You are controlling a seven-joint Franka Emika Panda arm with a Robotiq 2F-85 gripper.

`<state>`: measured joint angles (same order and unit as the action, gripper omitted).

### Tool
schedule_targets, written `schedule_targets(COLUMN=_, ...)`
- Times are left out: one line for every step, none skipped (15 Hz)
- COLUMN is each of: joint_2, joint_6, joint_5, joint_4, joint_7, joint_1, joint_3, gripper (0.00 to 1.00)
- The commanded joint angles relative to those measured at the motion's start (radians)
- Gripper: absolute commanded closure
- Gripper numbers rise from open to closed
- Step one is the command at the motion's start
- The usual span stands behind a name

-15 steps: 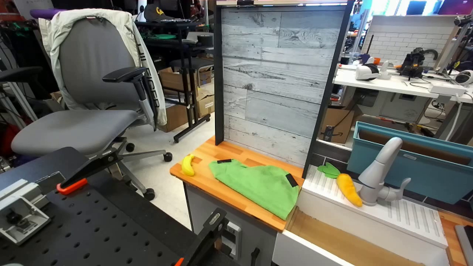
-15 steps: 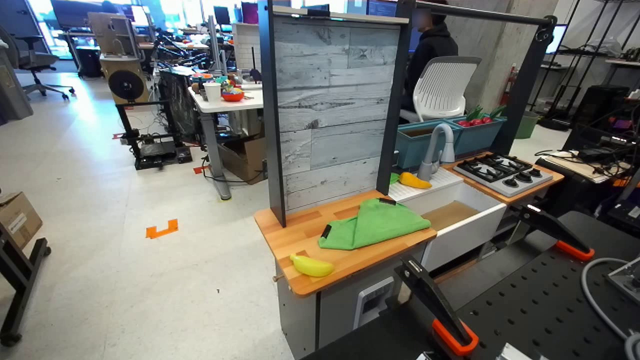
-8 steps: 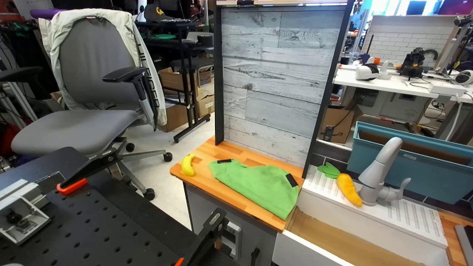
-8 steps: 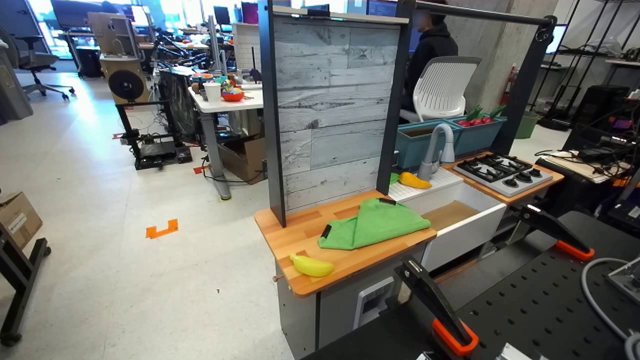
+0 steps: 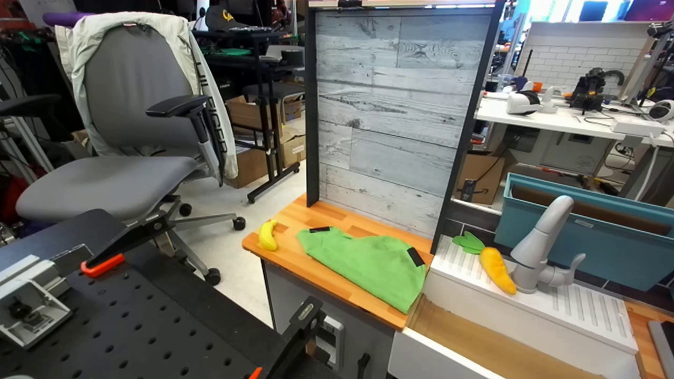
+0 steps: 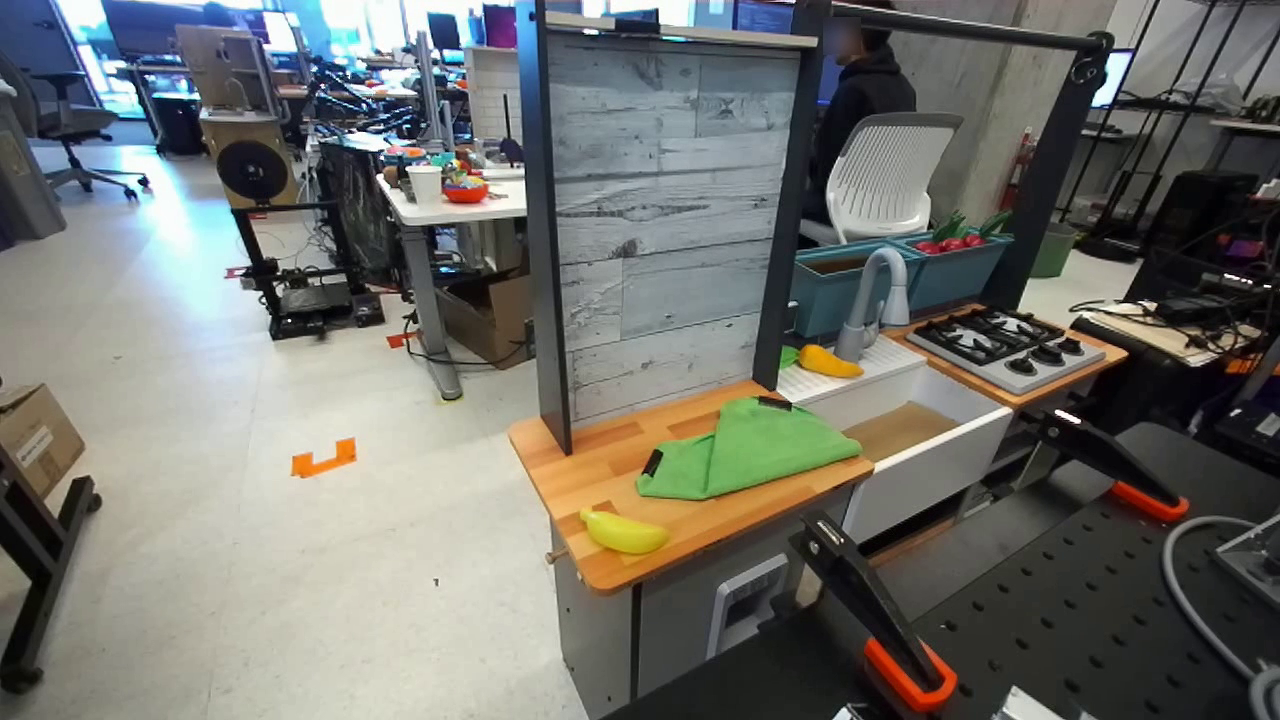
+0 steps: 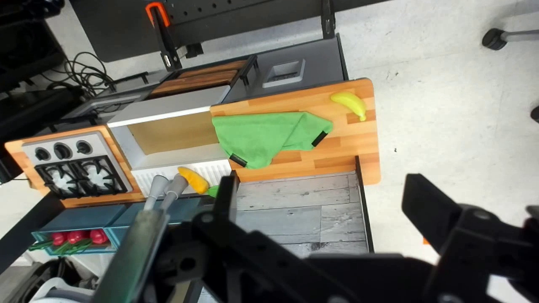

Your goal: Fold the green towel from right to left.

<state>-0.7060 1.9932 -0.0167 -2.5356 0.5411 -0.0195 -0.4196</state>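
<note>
Wood-topped, the desk (image 6: 590, 475) bears the green towel (image 7: 265, 136) just beside the sink (image 6: 935, 472). It should handle light, soft and limp; its sink-side edge looks the best hold. The end effector (image 7: 320, 185) stands spread wide, gripping nothing. Well apart from the sink lies a yellow banana (image 6: 625, 532), at the sink's rear a toy carrot (image 5: 497, 270). The upright panel (image 5: 395, 116) near the sink may crowd a rear approach.
</note>
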Motion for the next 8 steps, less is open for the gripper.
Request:
schedule_targets(joint_2=0.150, joint_6=0.122, joint_5=-0.066, joint_4=0.021, joint_7=-0.081, joint_1=0.032, joint_3=0.078, gripper=0.00)
schedule_targets(joint_2=0.190, joint_6=0.156, joint_5=-0.080, joint_4=0.021, joint_7=-0.109, joint_1=0.042, joint_3=0.107, gripper=0.00)
schedule_targets(joint_2=0.227, joint_6=0.188, joint_5=-0.095, joint_4=0.020, joint_7=-0.135, joint_1=0.053, joint_3=0.136, gripper=0.00)
schedule_targets(joint_2=0.271, joint_6=0.221, joint_5=-0.107, joint_4=0.027, joint_7=-0.162, joint_1=0.064, joint_3=0.167, gripper=0.00)
schedule_targets(joint_2=0.312, joint_6=0.246, joint_5=-0.117, joint_4=0.036, joint_7=-0.183, joint_1=0.074, joint_3=0.195, gripper=0.00)
schedule_targets(joint_2=0.361, joint_6=0.278, joint_5=-0.120, joint_4=0.049, joint_7=-0.195, joint_1=0.086, joint_3=0.221, gripper=0.00)
schedule_targets(joint_2=0.405, joint_6=0.301, joint_5=-0.121, joint_4=0.064, joint_7=-0.218, joint_1=0.092, joint_3=0.247, gripper=0.00)
schedule_targets(joint_2=0.455, joint_6=0.327, joint_5=-0.115, joint_4=0.081, joint_7=-0.238, joint_1=0.098, joint_3=0.273, gripper=0.00)
